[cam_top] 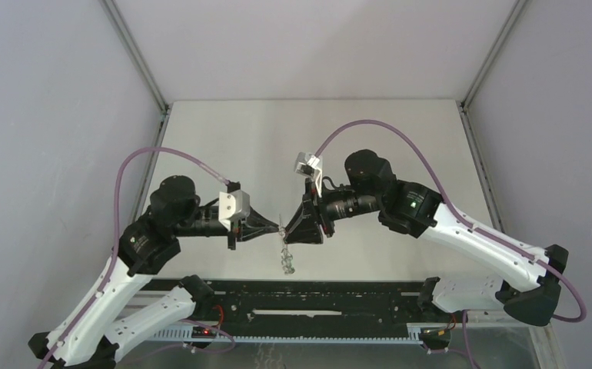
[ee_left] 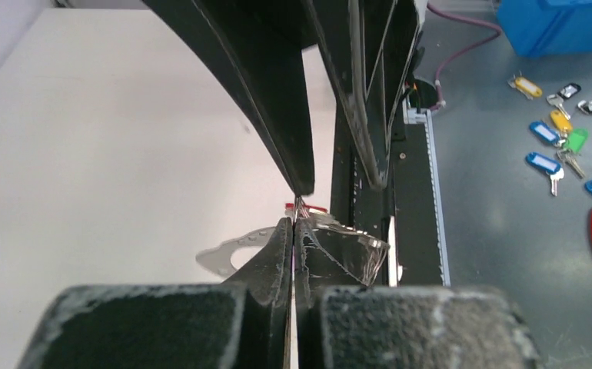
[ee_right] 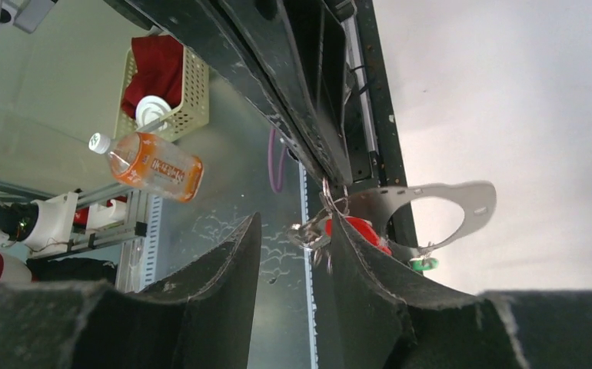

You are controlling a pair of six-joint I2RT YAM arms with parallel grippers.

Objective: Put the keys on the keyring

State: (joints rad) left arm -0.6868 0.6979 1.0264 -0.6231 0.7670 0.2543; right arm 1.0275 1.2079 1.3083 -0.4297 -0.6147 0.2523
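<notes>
1. Both arms reach inward over the table (cam_top: 224,138), forearms raised. Their tips meet nose to nose at mid-table.
2. Your L gripper (cam_top: 276,228) is pressed tight and pinches the keyring (ee_right: 336,201) at the very tip.
3. Your R gripper (ee_right: 294,223) is part-spread, fingers either side of the ring, gripping nothing.
4. The red-head key (ee_right: 357,231) sits by the R finger and the green-head key (ee_right: 424,264) is further out. Both hang from the keyring, below the tips.

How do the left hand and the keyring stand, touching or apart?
Touching. The left wrist view shows the left hand shut, with the thin wire of the keyring pinched between its fingertips.
</notes>
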